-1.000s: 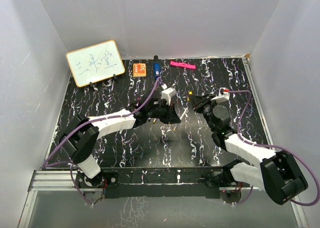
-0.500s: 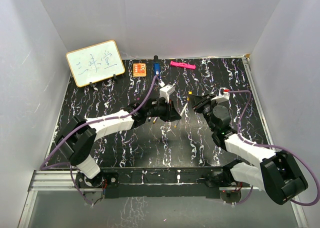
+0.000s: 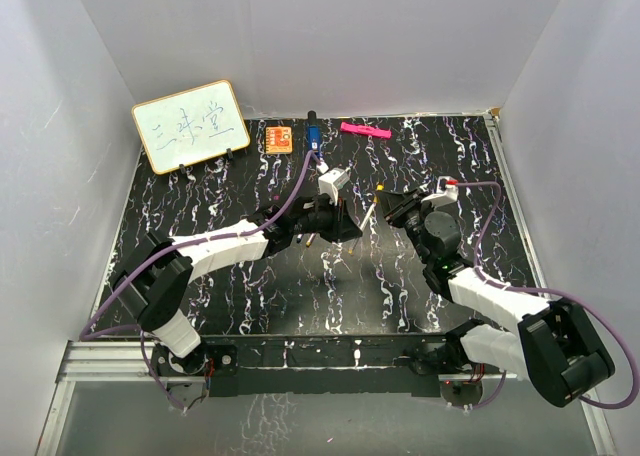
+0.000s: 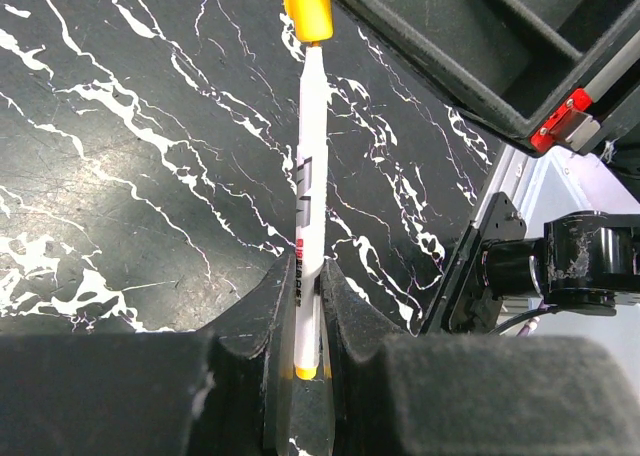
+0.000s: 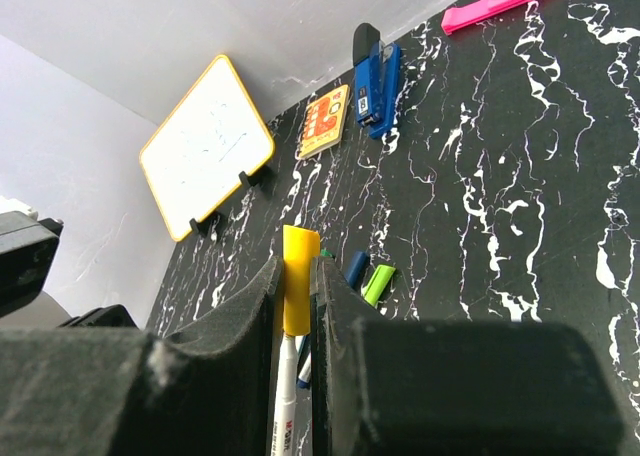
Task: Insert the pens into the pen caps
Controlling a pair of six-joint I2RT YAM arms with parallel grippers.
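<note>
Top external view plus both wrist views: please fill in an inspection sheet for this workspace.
Surface: black tabletop with white marbling.
Job's things: white pen clamped in the left gripper, its tip at the mouth of the yellow cap held by the right gripper; blue cap and green cap lie loose side by side on the table.
Clutter: whiteboard, orange card, blue stapler and pink bar along the far edge.
Grippers: both shut on their parts.
Cables: a purple cable loops off each arm; no snag seen.
Surroundings: white walls on three sides.
</note>
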